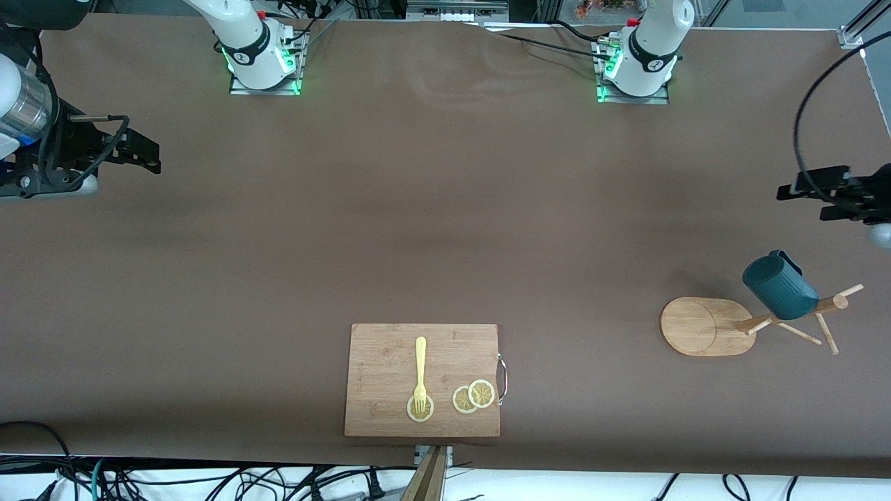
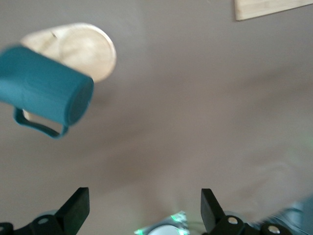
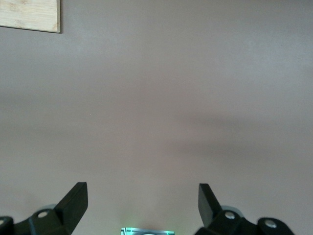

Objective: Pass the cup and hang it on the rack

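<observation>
The dark teal cup hangs tilted on a peg of the light wooden rack, which stands near the left arm's end of the table. In the left wrist view the cup shows its handle and ribbed wall above the rack's oval base. My left gripper hovers in the air beside the rack, apart from the cup, open and empty. My right gripper waits over the right arm's end of the table, open with nothing between its fingers.
A rectangular wooden cutting board with a metal handle lies near the front edge at mid-table. It carries a yellow fork and lemon slices. Both arm bases stand along the table's back edge.
</observation>
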Robot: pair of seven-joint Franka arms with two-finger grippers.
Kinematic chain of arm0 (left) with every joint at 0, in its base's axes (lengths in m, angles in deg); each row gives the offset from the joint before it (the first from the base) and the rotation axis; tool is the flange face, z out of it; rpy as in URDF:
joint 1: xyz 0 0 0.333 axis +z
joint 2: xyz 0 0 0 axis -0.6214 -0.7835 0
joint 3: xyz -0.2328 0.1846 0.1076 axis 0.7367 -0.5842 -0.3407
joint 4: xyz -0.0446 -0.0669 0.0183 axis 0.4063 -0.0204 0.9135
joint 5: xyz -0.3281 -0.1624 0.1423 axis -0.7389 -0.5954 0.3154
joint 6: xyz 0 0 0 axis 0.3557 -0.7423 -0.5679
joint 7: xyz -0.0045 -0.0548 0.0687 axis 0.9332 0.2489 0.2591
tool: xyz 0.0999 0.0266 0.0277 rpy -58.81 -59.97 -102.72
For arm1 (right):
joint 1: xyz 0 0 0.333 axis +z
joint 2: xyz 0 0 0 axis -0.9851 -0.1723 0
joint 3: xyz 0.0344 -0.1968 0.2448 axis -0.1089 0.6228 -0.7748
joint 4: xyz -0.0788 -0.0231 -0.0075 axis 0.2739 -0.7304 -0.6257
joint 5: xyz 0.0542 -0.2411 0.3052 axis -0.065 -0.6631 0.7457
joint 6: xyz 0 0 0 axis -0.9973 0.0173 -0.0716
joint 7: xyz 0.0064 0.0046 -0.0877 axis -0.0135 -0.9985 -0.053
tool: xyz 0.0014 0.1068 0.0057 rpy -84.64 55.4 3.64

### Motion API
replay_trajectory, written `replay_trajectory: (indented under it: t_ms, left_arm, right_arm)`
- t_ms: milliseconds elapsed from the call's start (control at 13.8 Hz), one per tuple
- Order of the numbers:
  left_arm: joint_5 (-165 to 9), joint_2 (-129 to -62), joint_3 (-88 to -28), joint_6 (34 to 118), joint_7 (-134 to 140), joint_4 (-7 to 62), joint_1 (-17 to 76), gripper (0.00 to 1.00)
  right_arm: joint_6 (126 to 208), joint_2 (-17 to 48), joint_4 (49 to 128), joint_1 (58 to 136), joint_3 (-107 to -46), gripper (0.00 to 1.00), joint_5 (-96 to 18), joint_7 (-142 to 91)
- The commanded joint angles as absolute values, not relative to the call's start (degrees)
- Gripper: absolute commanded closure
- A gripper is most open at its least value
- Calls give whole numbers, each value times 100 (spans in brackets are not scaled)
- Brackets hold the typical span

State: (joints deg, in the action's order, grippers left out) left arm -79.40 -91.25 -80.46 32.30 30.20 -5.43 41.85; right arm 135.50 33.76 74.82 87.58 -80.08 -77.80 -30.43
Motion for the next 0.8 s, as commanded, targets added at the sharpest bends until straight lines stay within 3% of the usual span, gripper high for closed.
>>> replay_trajectory:
  t_ms: [0,289,723]
  left_arm:
    - [-7370,-8855,-8054,3767,2581,-445,3842,0]
    - [-7264,-8530,-7913,4200,1107,-297,3675,0]
    - [-7098,-7642,-7676,4130,760,776,3631,0]
  right_arm:
    - [13458,3438,7444,8781,-8005,0,-7851,-3116]
    - [13458,3438,7444,8781,-8005,0,-7860,-3116]
    - [13458,3438,7444,8781,-8005,0,-7860,-3107]
